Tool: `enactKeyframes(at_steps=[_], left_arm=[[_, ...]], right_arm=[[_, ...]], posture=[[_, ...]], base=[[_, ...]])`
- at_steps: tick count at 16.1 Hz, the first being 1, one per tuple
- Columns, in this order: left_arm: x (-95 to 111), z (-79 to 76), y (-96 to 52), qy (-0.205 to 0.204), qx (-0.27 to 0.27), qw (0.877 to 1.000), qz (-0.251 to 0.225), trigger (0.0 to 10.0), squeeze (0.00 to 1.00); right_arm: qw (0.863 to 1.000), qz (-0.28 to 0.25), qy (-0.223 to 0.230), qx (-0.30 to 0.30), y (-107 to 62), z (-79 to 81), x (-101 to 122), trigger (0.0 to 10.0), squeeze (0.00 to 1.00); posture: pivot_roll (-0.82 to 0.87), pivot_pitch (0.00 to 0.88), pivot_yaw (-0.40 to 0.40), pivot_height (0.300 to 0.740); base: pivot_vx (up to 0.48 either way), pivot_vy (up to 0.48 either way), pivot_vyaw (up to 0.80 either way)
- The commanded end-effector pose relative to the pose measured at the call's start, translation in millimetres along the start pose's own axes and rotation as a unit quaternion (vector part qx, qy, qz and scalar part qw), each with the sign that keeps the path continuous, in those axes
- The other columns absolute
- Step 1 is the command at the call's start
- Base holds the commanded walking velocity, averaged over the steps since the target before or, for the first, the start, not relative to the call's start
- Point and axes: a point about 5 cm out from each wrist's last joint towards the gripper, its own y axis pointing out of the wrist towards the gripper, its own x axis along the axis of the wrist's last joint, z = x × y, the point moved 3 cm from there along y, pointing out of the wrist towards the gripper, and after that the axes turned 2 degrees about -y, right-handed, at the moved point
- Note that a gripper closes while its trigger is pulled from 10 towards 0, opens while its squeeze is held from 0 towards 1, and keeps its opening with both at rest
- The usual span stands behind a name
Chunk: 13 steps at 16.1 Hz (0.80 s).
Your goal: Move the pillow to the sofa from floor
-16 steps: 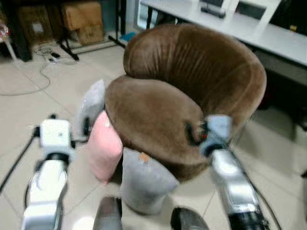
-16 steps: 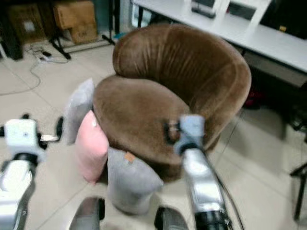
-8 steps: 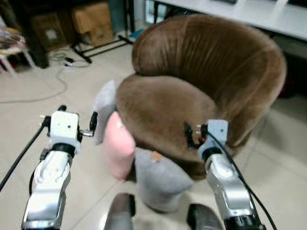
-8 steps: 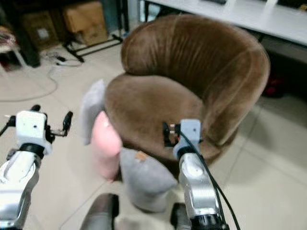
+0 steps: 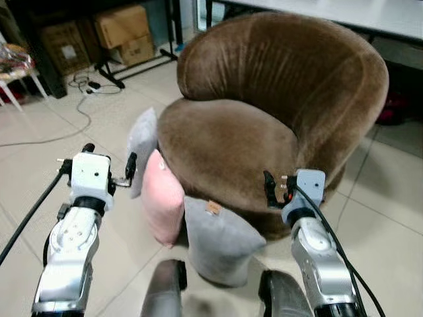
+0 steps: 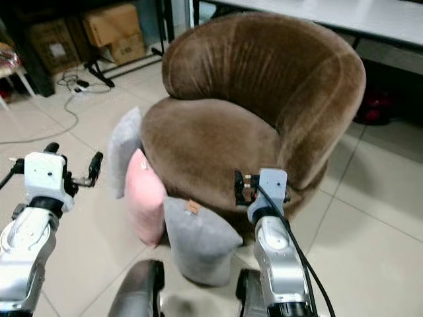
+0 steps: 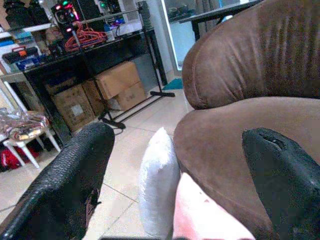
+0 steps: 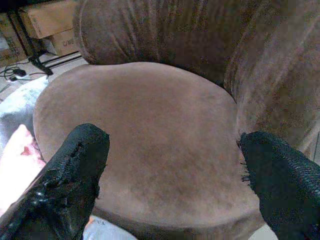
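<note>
Three pillows are leaning on the floor (image 5: 26,172) against the front of the brown sofa (image 5: 228,142): a grey pillow (image 5: 218,239) nearest the robot, a pink pillow (image 5: 163,203) touching it, and a pale pillow (image 5: 143,146) behind the pink one. None is on the seat yet.

The left gripper (image 5: 108,163) is hovering beside the pink and pale pillows with its fingers spread wide and holding nothing. The right gripper (image 5: 272,190) is hanging over the seat's front edge, fingers likewise wide apart and empty.

The step in hand looks like the reach for a pillow. To do it well, the robot should lower one gripper onto an upper corner or top edge of the chosen pillow, pinch a deep fold of fabric, lift it clear of its neighbours, then carry it over the seat rim before letting go.

The grey pillow is carrying a small tan tag (image 5: 213,208); any writing on it is too small to read. The cardboard boxes (image 5: 122,33) behind show no legible print.
</note>
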Motion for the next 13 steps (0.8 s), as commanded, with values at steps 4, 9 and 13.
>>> enactKeyframes(at_steps=[4,9,13], left_arm=[[-2,2.4,-5.0,-0.014,0.013,1.000,-0.004,10.0,0.00],[-8,3.3,-9.5,-0.023,0.013,1.000,-0.001,10.0,0.00],[-11,4.4,-11.9,-0.025,0.015,1.000,0.003,10.0,0.00]], right_arm=[[1.000,0.007,-0.010,0.011,2.8,1.3,1,10.0,0.00],[1.000,0.011,-0.011,-0.002,4.7,-4.3,-1,10.0,0.00],[1.000,0.011,-0.018,-0.009,8.0,-8.4,0,10.0,0.00]], posture=[[0.15,0.000,-0.016,0.540],[0.15,0.000,-0.032,0.540],[0.15,0.000,-0.048,0.540]], base=[[0.000,0.000,0.00],[0.189,0.000,0.00],[0.352,0.000,0.00]])
